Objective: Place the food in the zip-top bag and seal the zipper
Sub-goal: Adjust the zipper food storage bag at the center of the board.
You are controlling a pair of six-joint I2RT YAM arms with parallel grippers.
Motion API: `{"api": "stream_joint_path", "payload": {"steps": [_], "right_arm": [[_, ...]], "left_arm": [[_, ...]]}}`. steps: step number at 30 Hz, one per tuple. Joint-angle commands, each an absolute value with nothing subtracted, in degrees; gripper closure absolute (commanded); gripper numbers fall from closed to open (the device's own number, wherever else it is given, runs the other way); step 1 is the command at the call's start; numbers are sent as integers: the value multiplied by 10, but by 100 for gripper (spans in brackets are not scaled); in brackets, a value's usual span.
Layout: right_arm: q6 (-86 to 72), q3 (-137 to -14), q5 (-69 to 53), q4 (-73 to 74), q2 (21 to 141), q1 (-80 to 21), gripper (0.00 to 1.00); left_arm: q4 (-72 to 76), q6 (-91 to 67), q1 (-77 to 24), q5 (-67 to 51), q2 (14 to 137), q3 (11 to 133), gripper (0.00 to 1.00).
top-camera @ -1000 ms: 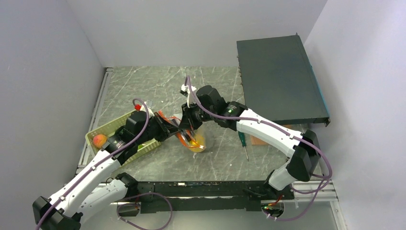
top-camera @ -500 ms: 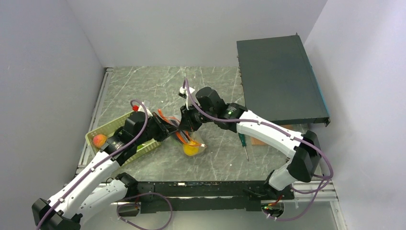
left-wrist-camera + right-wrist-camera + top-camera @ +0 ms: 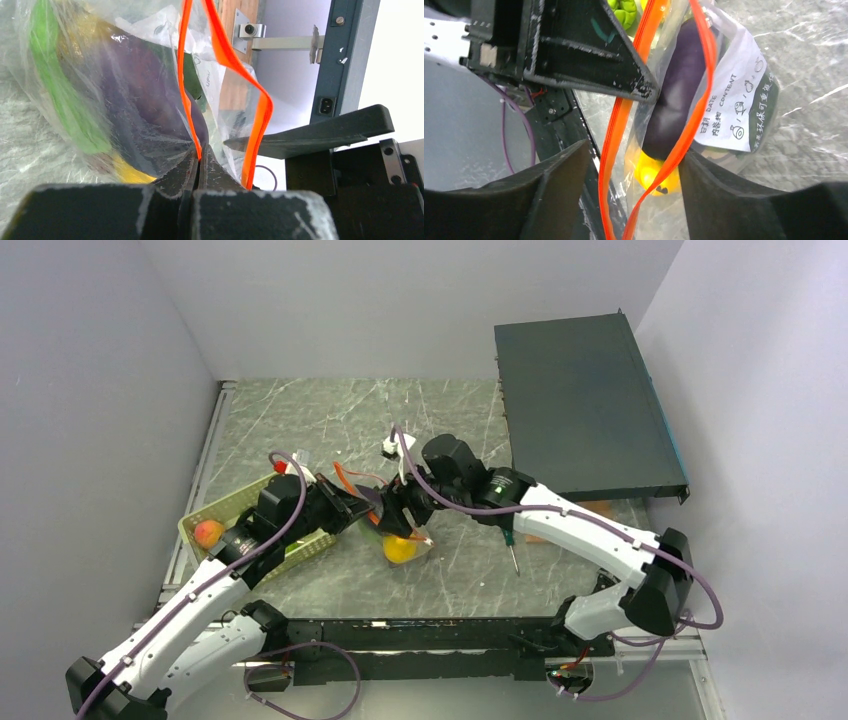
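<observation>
The clear zip-top bag (image 3: 402,540) rests on the table between both arms, with yellow food (image 3: 399,551) showing at its bottom. My left gripper (image 3: 200,155) is shut on one red-orange zipper (image 3: 187,100) strip at the bag's mouth. Behind the film lie dark purple (image 3: 145,95), green (image 3: 55,85) and yellow (image 3: 131,172) food. My right gripper (image 3: 634,150) is open, its fingers standing either side of the mouth's two zipper strips (image 3: 696,110). Purple food (image 3: 674,100) and yellow food (image 3: 649,172) sit inside the bag. The mouth gapes apart.
A light green basket (image 3: 215,512) with an orange-pink fruit (image 3: 208,533) stands at the left. A green-handled screwdriver (image 3: 509,540) lies right of the bag. A large dark box (image 3: 585,405) fills the back right. A white label (image 3: 734,110) is on the bag.
My right gripper has opened and let go of the bag's mouth, shifting nearer and slightly right. The bag has hardly moved. The left gripper keeps its hold.
</observation>
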State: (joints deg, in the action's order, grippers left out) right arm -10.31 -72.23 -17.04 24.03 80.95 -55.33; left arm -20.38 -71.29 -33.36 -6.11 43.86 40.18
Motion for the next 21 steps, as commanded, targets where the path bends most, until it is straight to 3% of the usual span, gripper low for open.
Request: {"api": "stream_joint_path", "payload": {"steps": [1,8,16,21], "right_arm": [[-58,-709,-188,239,765,-557,28],[-29,-681,-203,235,747,-560,20],[-5,-676,35,221,763,-630,22],[-43,-717,33,237,773,-625,22]], "left_arm": [[-199,-729,-334,-37,431,416,100],[-212,-737,-334,-34,437,426,100],[-203,-757,-334,-47,450,437,100],[-193,-703,-334,-73,465,477,100]]}}
